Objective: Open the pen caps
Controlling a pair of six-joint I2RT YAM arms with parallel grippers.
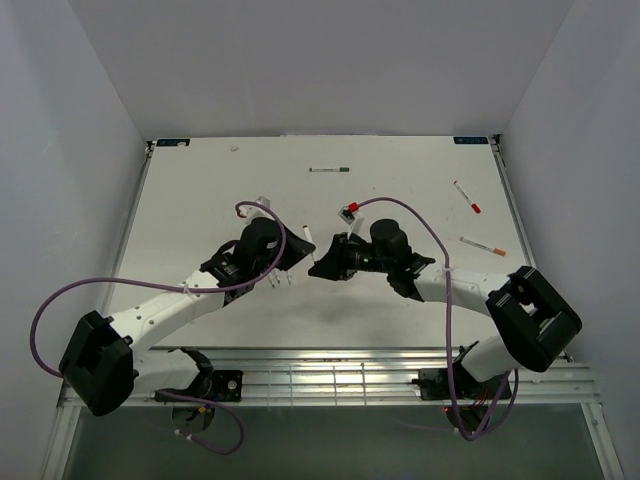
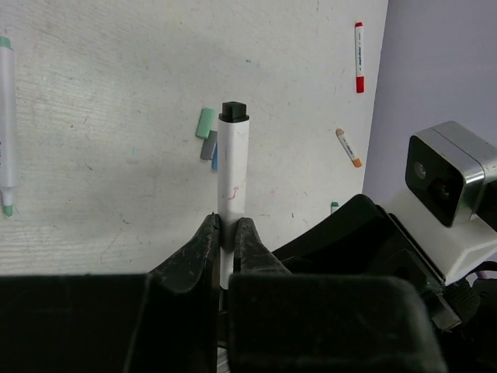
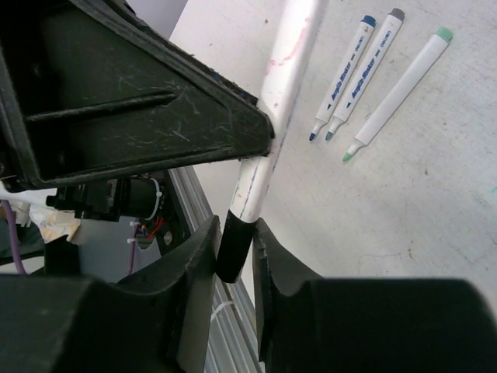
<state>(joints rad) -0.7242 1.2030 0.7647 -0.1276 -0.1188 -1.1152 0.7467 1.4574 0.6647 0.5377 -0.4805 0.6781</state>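
Note:
My left gripper is shut on the barrel of a thin white pen that has a black plug at its far end. In the right wrist view, my right gripper is shut on the black cap at the pen's other end. The cap is still seated on the barrel, just below the left gripper's finger. In the top view both grippers, the left one and the right one, meet over the table's middle.
Three uncapped pens lie side by side on the table. Loose green, grey and blue caps lie beyond the held pen. Capped pens lie farther off: green, red and orange.

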